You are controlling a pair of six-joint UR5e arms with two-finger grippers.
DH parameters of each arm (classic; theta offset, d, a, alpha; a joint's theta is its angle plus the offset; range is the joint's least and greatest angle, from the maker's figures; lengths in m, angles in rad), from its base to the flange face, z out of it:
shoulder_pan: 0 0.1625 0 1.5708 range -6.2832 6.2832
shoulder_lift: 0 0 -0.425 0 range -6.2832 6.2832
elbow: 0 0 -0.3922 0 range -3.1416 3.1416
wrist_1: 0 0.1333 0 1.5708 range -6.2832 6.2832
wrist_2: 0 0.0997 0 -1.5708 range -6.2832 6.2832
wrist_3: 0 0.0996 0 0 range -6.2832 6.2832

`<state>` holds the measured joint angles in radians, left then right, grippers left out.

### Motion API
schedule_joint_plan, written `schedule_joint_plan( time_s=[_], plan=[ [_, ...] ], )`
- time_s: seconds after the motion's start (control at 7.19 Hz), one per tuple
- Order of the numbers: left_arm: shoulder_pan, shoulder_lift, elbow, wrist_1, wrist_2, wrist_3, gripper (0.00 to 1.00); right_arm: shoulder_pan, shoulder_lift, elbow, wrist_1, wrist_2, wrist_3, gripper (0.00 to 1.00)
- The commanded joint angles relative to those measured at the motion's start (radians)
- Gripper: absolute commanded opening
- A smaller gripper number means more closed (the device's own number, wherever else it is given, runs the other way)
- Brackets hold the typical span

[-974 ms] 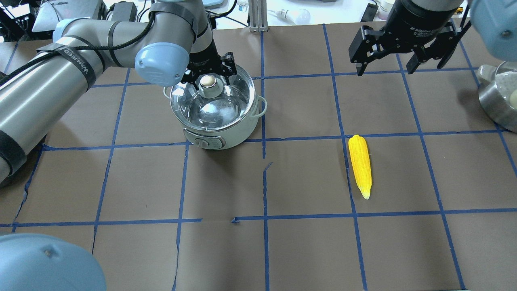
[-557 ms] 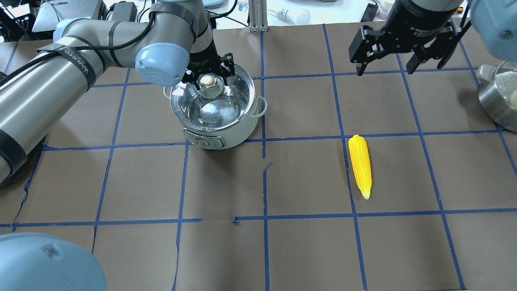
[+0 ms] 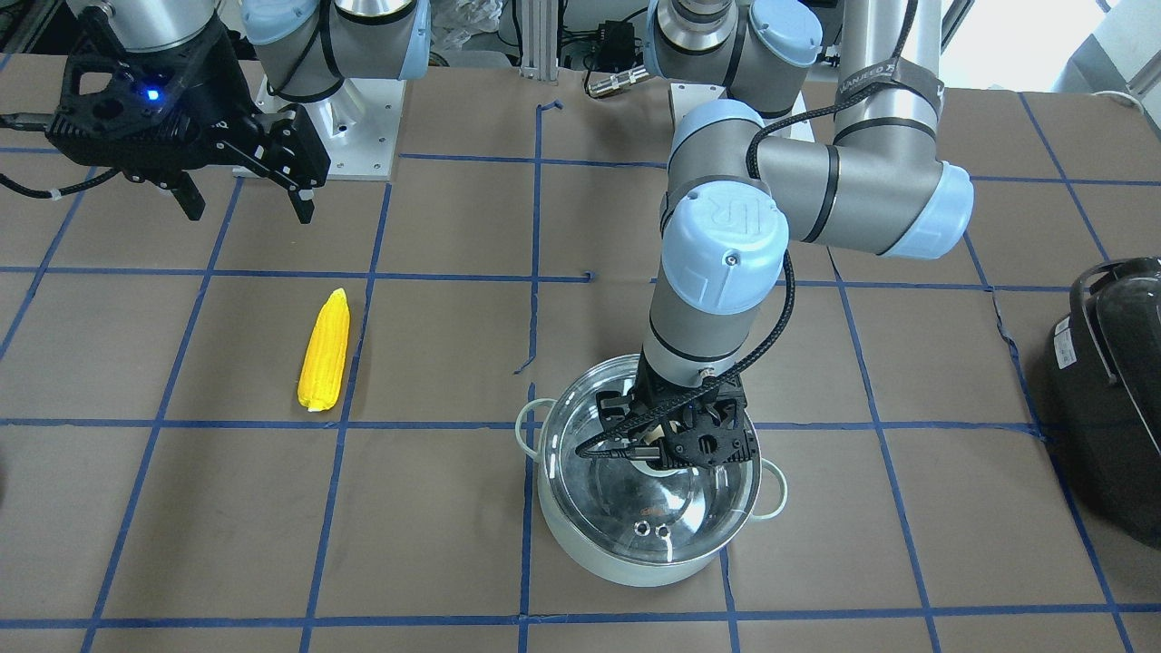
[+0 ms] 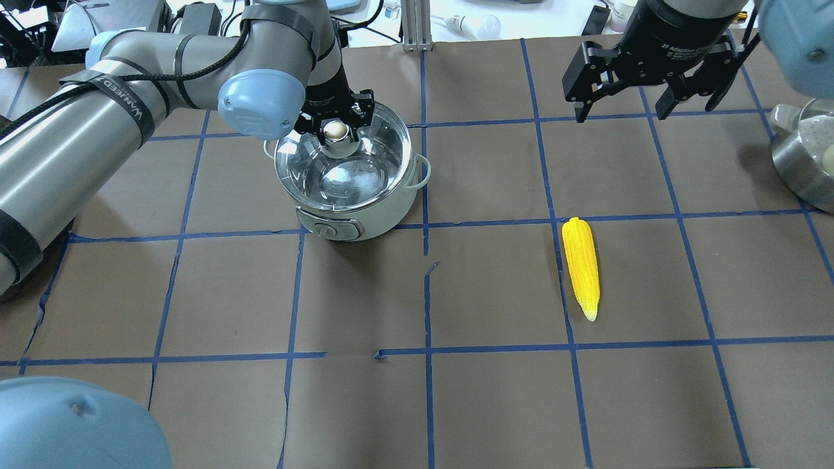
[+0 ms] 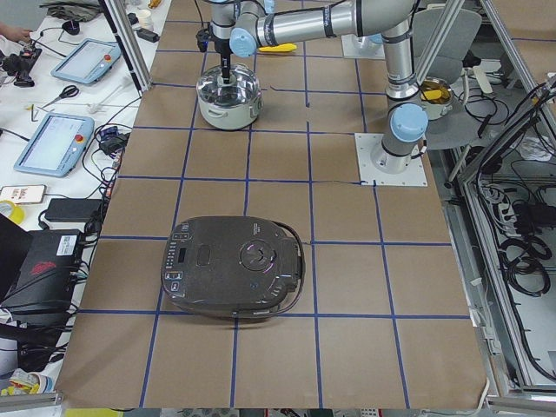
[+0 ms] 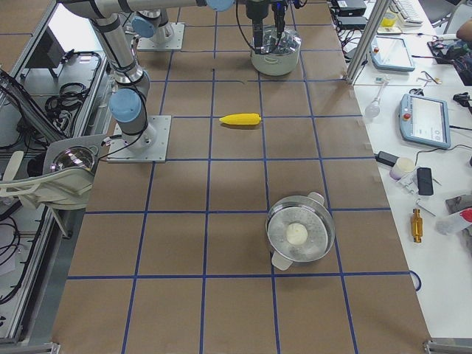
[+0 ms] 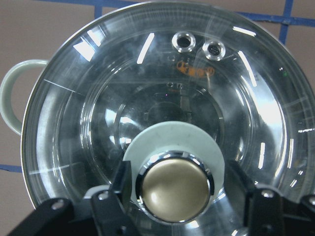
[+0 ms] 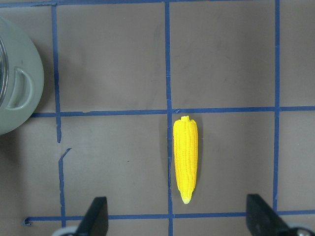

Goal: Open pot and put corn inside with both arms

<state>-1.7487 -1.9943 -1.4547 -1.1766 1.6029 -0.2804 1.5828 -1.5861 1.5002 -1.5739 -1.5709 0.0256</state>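
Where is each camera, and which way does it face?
Front-facing: across the table, facing the robot; left arm, right gripper.
Overhead: behind the robot, looking down; both arms.
Exterior left: table end by black appliance; left arm.
Exterior right: table end by steel pan; both arms.
Left wrist: above the lid knob; own fingers.
Right wrist: above the corn; own fingertips.
Both wrists see the pot.

The right gripper (image 8: 179,217) hangs wide open, both black fingertips (image 8: 96,219) showing. The corn (image 8: 185,160) lies just ahead, centred between them, pointed tip toward the gripper. The pot (image 8: 15,78) sits well outside one finger.
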Motion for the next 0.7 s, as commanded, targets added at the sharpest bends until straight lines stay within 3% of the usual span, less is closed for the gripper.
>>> schedule_joint_plan(
  time_s=[0.0, 0.14, 0.28, 0.56],
  plan=[
    [0.000, 0.003, 0.000, -0.002, 0.002, 0.004, 0.51, 0.000, 0.000, 0.000, 0.000, 0.000, 0.000, 1.00],
    [0.000, 0.011, 0.005, -0.014, 0.005, 0.006, 0.37, 0.000, 0.000, 0.000, -0.002, 0.000, 0.000, 1.00],
    [0.000, 0.017, 0.010, -0.017, 0.035, 0.036, 0.31, 0.000, 0.000, 0.000, 0.000, 0.000, 0.000, 1.00],
    [0.003, 0.040, 0.017, -0.037, 0.037, 0.041, 0.27, -0.001, 0.000, 0.000, 0.000, 0.000, -0.001, 1.00]
  ],
)
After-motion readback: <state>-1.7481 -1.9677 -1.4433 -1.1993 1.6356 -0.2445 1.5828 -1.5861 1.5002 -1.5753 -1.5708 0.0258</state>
